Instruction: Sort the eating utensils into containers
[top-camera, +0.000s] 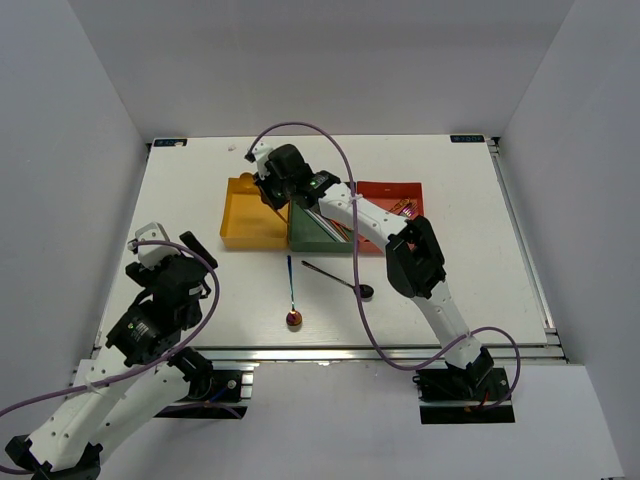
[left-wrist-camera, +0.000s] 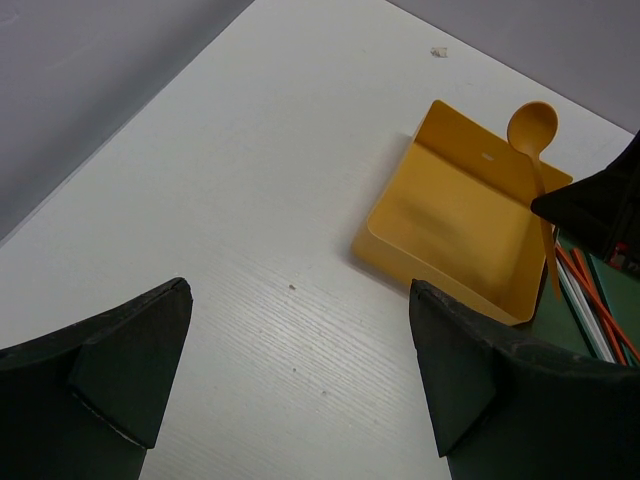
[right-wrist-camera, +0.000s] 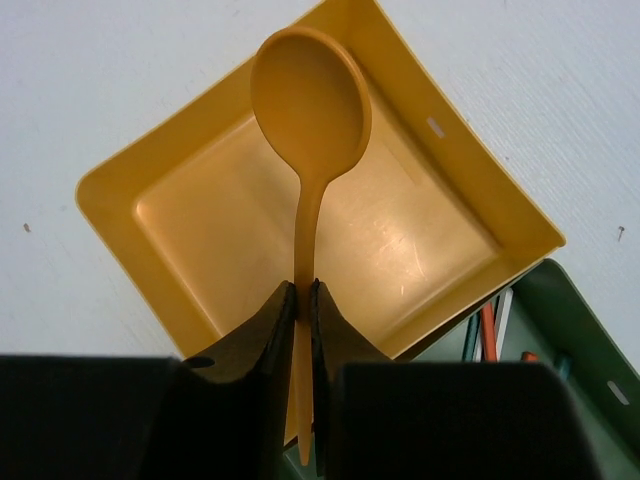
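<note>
Seen from above, the right gripper (top-camera: 268, 193) reaches over the yellow tray (top-camera: 245, 225), one of three trays in a row with a green tray (top-camera: 303, 235) and a red tray (top-camera: 385, 192). Two utensils lie loose on the table (top-camera: 180, 180): a black spoon (top-camera: 335, 275) and a slim dark utensil (top-camera: 290, 285) with a red end.

In the left wrist view, the left gripper (left-wrist-camera: 300, 370) gapes wide over bare table, holding nothing.

In the right wrist view, the right fingers pinch the handle of one orange spoon (right-wrist-camera: 312, 100), smooth and round-bowled, its bowl over the yellow tray.

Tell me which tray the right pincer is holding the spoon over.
The yellow-orange tray, leftmost in the row. The orange spoon hangs above its floor; the green tray and red tray sit beside it.
</note>
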